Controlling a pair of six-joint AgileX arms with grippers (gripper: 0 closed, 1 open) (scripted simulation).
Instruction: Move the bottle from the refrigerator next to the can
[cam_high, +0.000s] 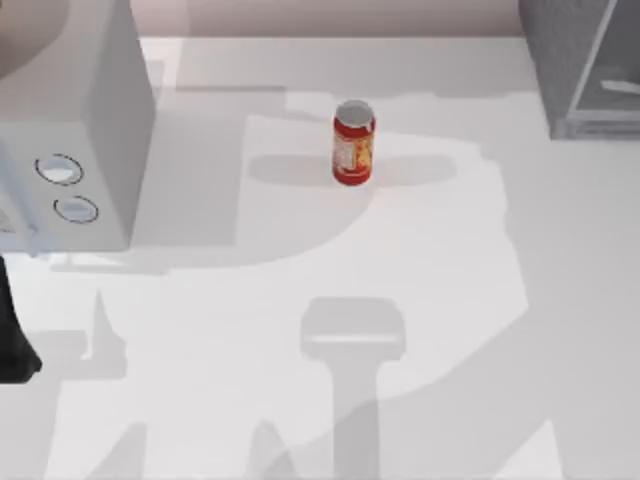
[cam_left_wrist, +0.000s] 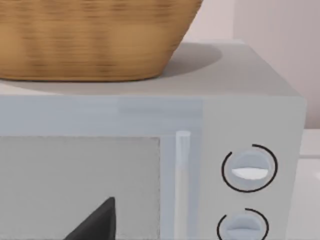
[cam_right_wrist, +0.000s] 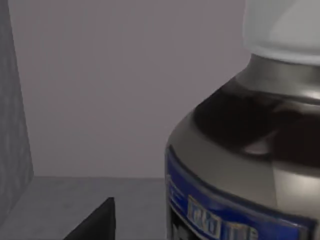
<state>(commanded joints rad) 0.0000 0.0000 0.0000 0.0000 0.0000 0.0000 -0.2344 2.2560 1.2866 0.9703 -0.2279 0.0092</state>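
A woven basket (cam_left_wrist: 95, 40) sits atop the white two-dial box (cam_high: 70, 130) at the table's (cam_high: 420, 330) left.

table (cam_high: 420, 330) | can (cam_high: 353, 142) upright, mid-rear | white box (cam_high: 70, 130) left | refrigerator (cam_high: 585, 65) rear-right

Red can (cam_high: 353, 142) upright mid-table; grey fridge (cam_high: 585, 62) at right rear corner; white-capped bottle (cam_right_wrist: 250, 150) close before my right wrist.

Top camera overhead; wrist cameras close, level.
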